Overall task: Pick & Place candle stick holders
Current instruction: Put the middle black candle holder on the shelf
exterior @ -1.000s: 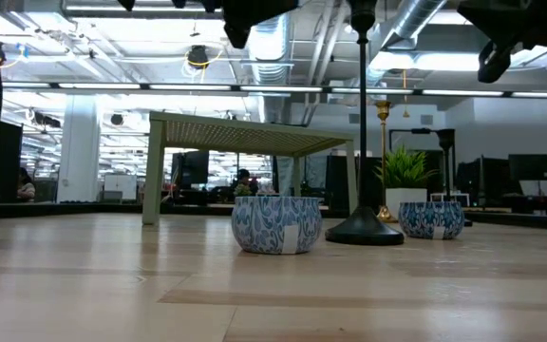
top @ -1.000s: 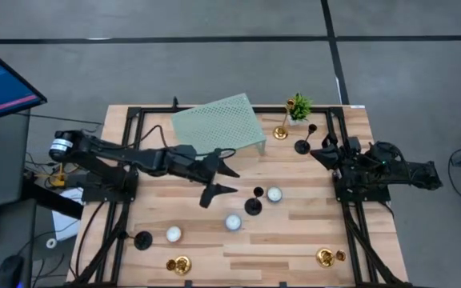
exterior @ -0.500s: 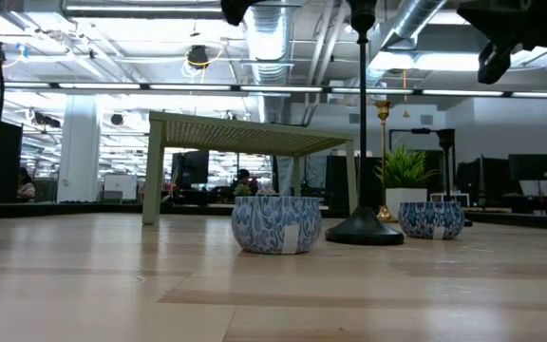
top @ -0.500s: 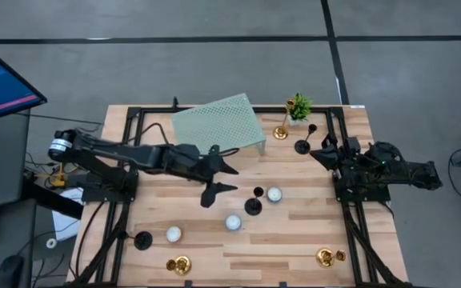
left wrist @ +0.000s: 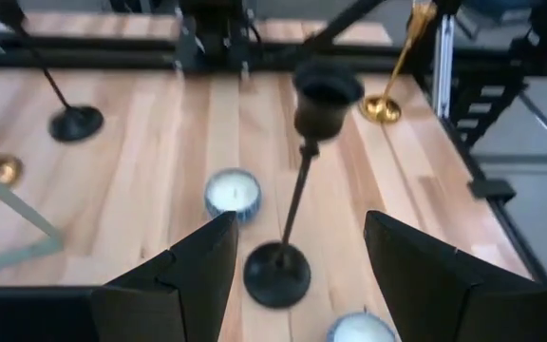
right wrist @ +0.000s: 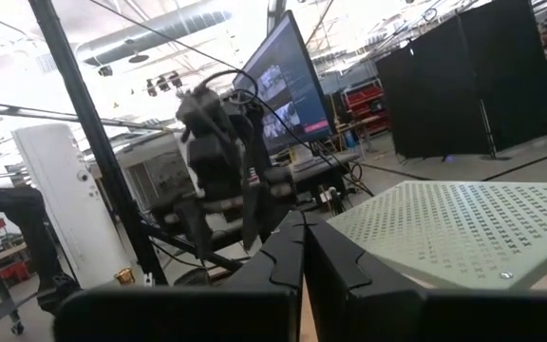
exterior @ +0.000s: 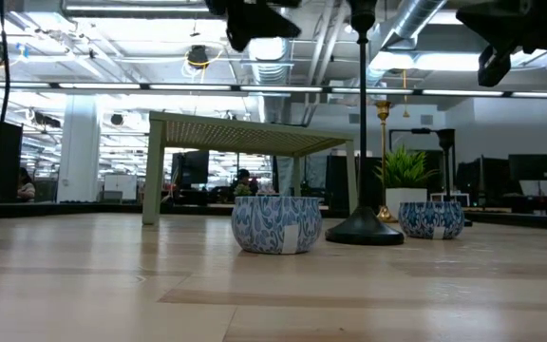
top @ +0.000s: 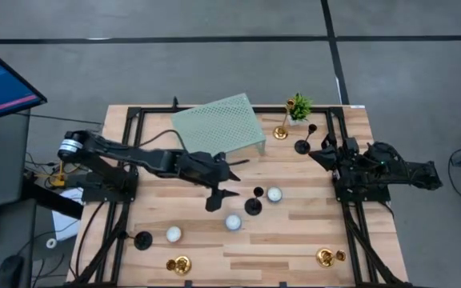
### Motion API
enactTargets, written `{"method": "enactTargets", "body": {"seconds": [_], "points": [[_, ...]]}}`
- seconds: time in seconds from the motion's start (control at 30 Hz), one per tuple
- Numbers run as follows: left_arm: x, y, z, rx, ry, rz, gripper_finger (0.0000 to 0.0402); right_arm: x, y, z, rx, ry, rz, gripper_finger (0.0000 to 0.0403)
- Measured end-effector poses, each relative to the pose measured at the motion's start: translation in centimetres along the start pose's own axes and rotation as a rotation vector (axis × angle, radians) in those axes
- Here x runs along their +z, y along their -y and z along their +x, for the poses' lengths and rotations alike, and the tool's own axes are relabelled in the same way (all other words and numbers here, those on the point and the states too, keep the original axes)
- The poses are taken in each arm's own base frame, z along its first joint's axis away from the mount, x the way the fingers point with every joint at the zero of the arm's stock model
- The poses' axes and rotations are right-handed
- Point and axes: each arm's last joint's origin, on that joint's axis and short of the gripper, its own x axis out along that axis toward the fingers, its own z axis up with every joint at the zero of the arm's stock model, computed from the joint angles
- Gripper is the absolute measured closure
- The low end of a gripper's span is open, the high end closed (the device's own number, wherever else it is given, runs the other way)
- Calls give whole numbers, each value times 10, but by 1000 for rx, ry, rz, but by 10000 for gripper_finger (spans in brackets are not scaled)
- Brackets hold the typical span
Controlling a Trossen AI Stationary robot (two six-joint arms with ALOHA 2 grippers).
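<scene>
left hand (left wrist: pixel 297 271) (open) apparently facing black holder (left wrist: pixel 292 180).

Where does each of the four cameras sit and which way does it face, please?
High view: above the table, looking straight down; both arms show, left gripper open mid-table, right gripper shut at the right edge.
Low view: at table-top height, looking level toward the room; arm parts hang from above.
Left wrist view: on the left arm, looking past its fingers at the black candle stick holder.
Right wrist view: on the right arm, facing the green mesh shelf.
Shared: high, low and left wrist views show that black holder.
</scene>
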Motion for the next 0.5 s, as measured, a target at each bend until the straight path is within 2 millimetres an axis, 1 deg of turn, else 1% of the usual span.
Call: {"method": "enactTargets", "body": {"seconds": [0.13,0.2,0.33,0.5], "points": [[-11,0,17,-9,-53,1,169,0,0,0,0,0,0,403],[-13,0,23,-12,-47,1,169,0,0,0,0,-1,0,403],[-10,1,30,-18,5,9,169,-1,0,0,-3,-10,-1,403],[-13,1,36,-23,9,23,169,-2,1,0,-6,-16,-2,403]]}}
